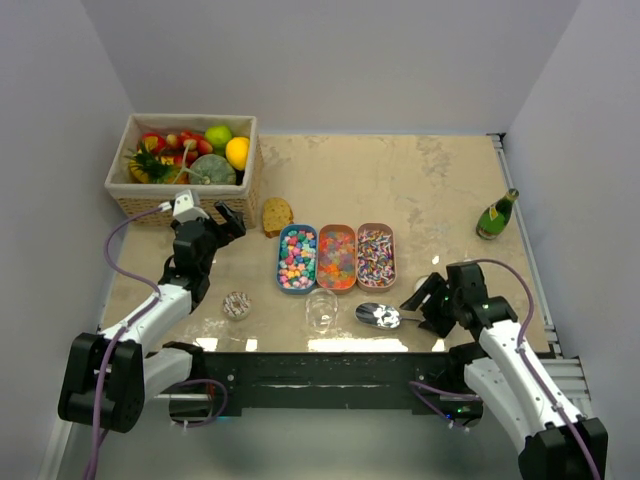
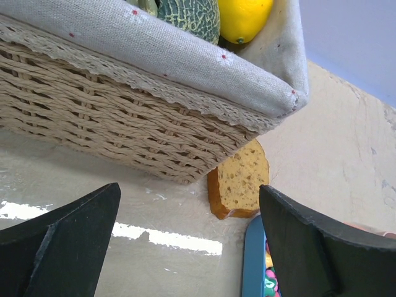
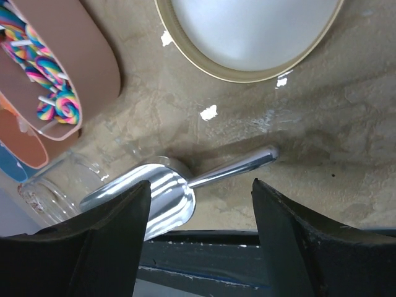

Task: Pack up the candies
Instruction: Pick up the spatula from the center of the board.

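The candies lie in three oval trays mid-table: pastel stars in the blue tray, orange-red gummies in the orange tray, swirled pieces in the brown tray. The right wrist view shows the swirled candies. A clear glass jar and a metal scoop rest in front of the trays. My right gripper hangs open just right of the scoop, its jaws either side of the scoop handle and above it. My left gripper is open and empty beside the basket, left of the blue tray.
A wicker basket of fruit fills the back left corner. A bread slice lies beside it. A round brown cookie sits front left, a green bottle at the right. A round white lid lies beyond the scoop.
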Robot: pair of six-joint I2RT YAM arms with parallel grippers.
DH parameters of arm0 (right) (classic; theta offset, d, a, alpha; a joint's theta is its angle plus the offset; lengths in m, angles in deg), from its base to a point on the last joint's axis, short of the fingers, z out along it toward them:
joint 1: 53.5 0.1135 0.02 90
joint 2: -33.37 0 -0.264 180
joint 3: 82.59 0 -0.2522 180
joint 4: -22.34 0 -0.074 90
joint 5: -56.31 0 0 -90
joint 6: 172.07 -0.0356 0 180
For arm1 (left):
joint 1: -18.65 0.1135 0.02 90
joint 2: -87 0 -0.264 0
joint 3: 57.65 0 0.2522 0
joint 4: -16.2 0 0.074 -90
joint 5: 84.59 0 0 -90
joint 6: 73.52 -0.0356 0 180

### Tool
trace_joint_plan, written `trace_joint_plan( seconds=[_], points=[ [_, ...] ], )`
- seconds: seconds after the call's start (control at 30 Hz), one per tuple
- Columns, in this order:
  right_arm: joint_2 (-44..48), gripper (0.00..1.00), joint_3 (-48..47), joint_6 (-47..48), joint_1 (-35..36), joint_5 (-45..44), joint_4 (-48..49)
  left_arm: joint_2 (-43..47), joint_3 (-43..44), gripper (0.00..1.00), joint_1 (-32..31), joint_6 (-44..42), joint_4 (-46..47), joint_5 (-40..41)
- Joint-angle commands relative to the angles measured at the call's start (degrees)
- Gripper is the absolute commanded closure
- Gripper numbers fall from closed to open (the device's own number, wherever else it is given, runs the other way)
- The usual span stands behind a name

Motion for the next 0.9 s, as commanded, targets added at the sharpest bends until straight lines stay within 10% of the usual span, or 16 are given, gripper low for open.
trace_joint_plan(
  seconds=[0.0, 0.5, 0.87],
  points=[
    [-0.92, 0.3, -1.5, -0.92, -0.13, 0.53, -3.21, -0.06, -0.44, 0.01, -0.26, -0.28, 1.64, 1.95],
    [-6.72, 0.36, 5.89, -6.54, -0.21, 0.26, 14.81, -0.76, -0.26, 0.01, -0.26, 0.42, 1.46, -1.29],
    [-9.18, 0.69, 8.7, -5.84, -0.13, -0.62, 20.26, -1.38, 0.79, 0.02, -0.26, 0.77, 0.49, -5.6]
  ],
)
